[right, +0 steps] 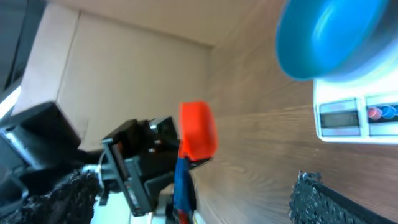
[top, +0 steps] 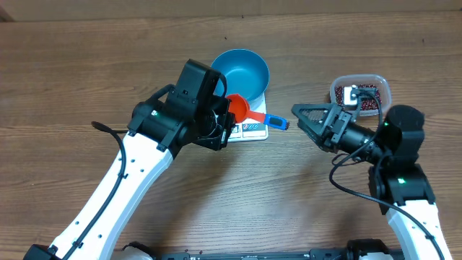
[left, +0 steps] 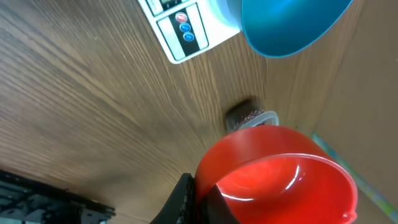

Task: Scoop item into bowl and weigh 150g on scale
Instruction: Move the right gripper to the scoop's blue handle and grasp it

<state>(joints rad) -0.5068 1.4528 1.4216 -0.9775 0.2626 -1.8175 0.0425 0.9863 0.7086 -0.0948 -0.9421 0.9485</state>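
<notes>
Scoop [top: 238,108] gripped beside bowl [top: 242,71]
Left end effector [top: 224,120] clamps scoop; right end effector [top: 299,118] jaws stand wide.

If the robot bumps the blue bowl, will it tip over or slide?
The blue plastic bowl looks empty, so it is probably light and would slide easily. It sits on the smooth white scale, which likely gives little grip. Its wide, deep shape probably rocks rather than tips over.

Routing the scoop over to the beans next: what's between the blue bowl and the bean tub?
Only bare wooden table, seen in the overhead view, lies between the bowl and the tub. The open right pincer hangs just beside that stretch.
</notes>
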